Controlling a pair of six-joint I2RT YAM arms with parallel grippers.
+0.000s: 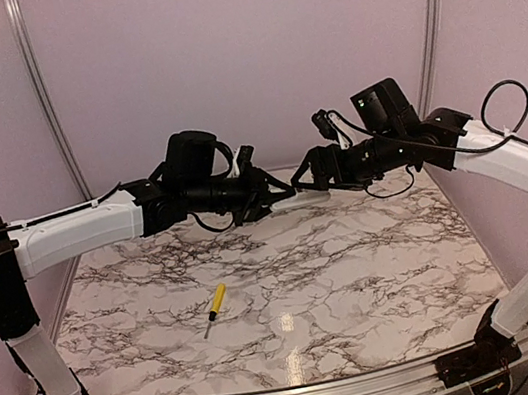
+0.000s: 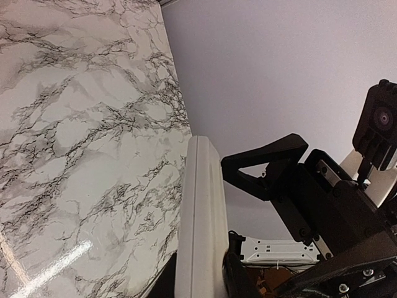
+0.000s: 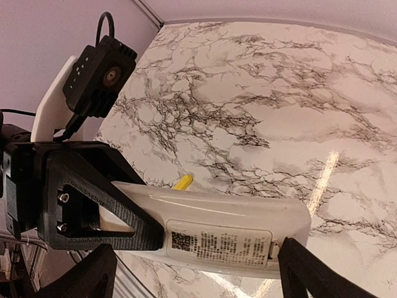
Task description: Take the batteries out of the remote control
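Observation:
The white remote control (image 1: 293, 197) hangs in the air over the far middle of the table, between the two arms. My left gripper (image 2: 200, 282) is shut on it, its dark fingers pressed against both long sides of the bar (image 2: 201, 217). In the right wrist view the remote control (image 3: 217, 208) lies crosswise with its printed label panel (image 3: 217, 242) facing the camera. My right gripper (image 3: 197, 257) is open, and its fingertips stand on either side of that labelled end without pinching it. The left gripper's triangular finger (image 3: 93, 205) shows at the remote's other end. The batteries are hidden.
A yellow-handled screwdriver (image 1: 215, 307) lies on the marble table (image 1: 358, 273) at the near left; its handle tip (image 3: 182, 182) peeks out behind the remote. Purple walls close the back and sides. The right arm's wrist camera (image 2: 378, 124) hangs close to the left gripper.

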